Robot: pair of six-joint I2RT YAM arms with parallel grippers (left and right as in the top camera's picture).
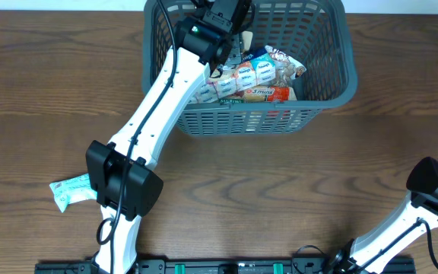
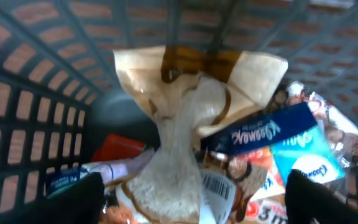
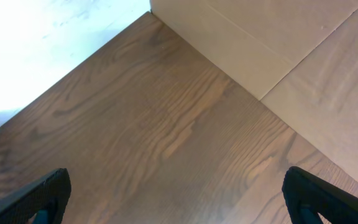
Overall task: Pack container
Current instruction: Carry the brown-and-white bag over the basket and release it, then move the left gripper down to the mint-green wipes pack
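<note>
Looking down from overhead, we saw the container [image 1: 234, 118] sitting at the far side of the table [image 1: 318, 198], near the middle, with its lattice walls upright and a heap of snack packets piled on its base. And there was the left arm [image 1: 158, 106], stretched up from the near edge and over the front wall, its wrist inside the container above the heap!

From the left wrist view we had the left gripper [image 2: 197, 202] spread wide, its dark fingers [image 2: 82, 199] out at the lower corners of the picture, gripping nothing we could see. Between and below them lay a cream packet [image 2: 185, 124], crumpled narrow at its waist. A blue packet [image 2: 260, 134] with white lettering sat just beside it on the right. An orange packet [image 1: 268, 93] lay against the front wall.

Outside, a pale green packet [image 1: 71, 190] lay on the wood by the left arm's elbow, touching it or not; we could not tell which. Over at the near right corner, the right arm [image 1: 424, 198] sat well apart from the container. The right gripper [image 3: 179, 202] was spread wide too, over the wood of the table.
</note>
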